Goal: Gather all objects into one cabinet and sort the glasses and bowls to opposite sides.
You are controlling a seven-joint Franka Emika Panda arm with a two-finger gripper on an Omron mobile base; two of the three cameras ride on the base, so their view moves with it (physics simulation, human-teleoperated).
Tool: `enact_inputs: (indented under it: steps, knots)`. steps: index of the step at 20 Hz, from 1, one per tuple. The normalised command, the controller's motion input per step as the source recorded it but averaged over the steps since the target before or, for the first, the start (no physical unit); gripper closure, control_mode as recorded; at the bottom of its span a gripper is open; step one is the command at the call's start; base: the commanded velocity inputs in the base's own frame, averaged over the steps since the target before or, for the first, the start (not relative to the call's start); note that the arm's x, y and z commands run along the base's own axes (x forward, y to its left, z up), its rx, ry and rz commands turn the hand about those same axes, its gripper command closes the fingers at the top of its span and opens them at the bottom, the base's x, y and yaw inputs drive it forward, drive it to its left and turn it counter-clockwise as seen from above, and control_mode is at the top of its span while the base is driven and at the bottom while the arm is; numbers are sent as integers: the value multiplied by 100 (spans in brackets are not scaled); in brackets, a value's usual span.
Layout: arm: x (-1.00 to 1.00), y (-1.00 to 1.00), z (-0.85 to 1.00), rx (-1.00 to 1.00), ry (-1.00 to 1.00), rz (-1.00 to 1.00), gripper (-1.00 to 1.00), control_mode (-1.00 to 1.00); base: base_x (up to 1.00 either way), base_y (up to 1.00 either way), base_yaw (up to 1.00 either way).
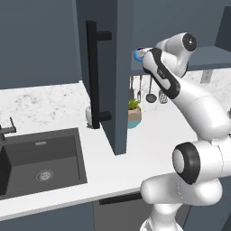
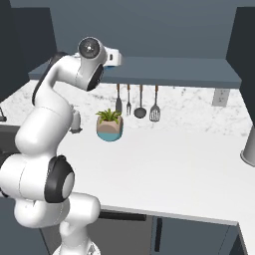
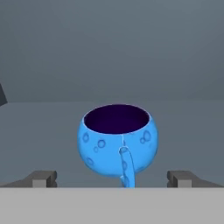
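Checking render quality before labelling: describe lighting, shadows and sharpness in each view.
Hand view: small rounded bright blue mug sharp, evenly lit, no glare, open pincer tips flanking it. Left base view: flat light, soft shading beside slate blue-grey cabinet door. Right base view: white speckled counter bright, slightly soft.

The blue mug point(image 1: 137, 54) is mostly hidden behind the arm; the sink point(image 1: 27, 180) is cut off at left.

The mug point(image 3: 117, 142) stood on the cabinet point(image 1: 118, 67) shelf, between the spread fingertips point(image 3: 43, 178). Below, a plant point(image 2: 109, 124) sat on the counter point(image 2: 174, 164), utensils point(image 2: 139, 102) behind it.
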Motion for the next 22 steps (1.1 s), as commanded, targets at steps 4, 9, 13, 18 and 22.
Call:
enact_inputs:
  steps: [4,9,13,18,22]
  knots:
    - [16,0,-12,0,0,0,-100,-100,0,0,0]
    - [1,0,-5,0,0,1,-100,-100,0,0,0]
    - [3,0,-4,0,0,0,-100,-100,0,0,0]
    - [14,-2,-3,0,0,0,-100,-100,0,0,0]
    - [9,-1,-3,0,0,0,-100,-100,0,0,0]
